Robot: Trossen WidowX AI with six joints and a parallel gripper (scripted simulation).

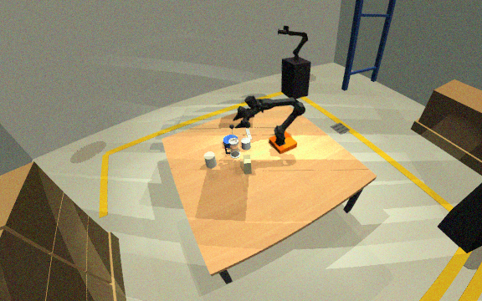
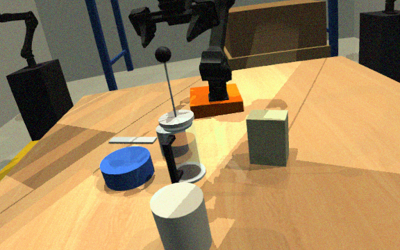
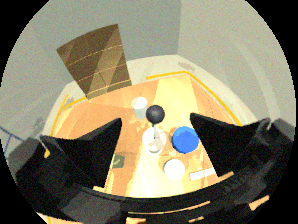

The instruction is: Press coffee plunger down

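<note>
The coffee press (image 2: pixel 190 147) (image 1: pixel 233 147) (image 3: pixel 154 142) stands upright on the table, a clear beaker with a black handle and a pale lid (image 2: pixel 176 119). Its thin rod rises high out of the lid, with the black plunger knob (image 2: pixel 163 54) (image 3: pixel 155 114) (image 1: pixel 232 126) on top. My gripper (image 2: pixel 168 43) (image 1: pixel 241 120) (image 3: pixel 156 117) is wide open and empty. It hangs above and behind the knob in the exterior view. In the wrist view the knob shows between the two fingers, beyond the tips. No contact with the knob shows.
A blue round tub (image 2: pixel 127 168) (image 3: pixel 185 140) and a white flat bar (image 2: pixel 132 139) lie beside the press. A pale cylinder (image 2: pixel 182 219) (image 1: pixel 210 160) stands before it, a grey-green box (image 2: pixel 267 139) (image 1: pixel 247 165) to one side, and a small grey cylinder (image 1: pixel 246 144) (image 3: pixel 174 169) close behind.
</note>
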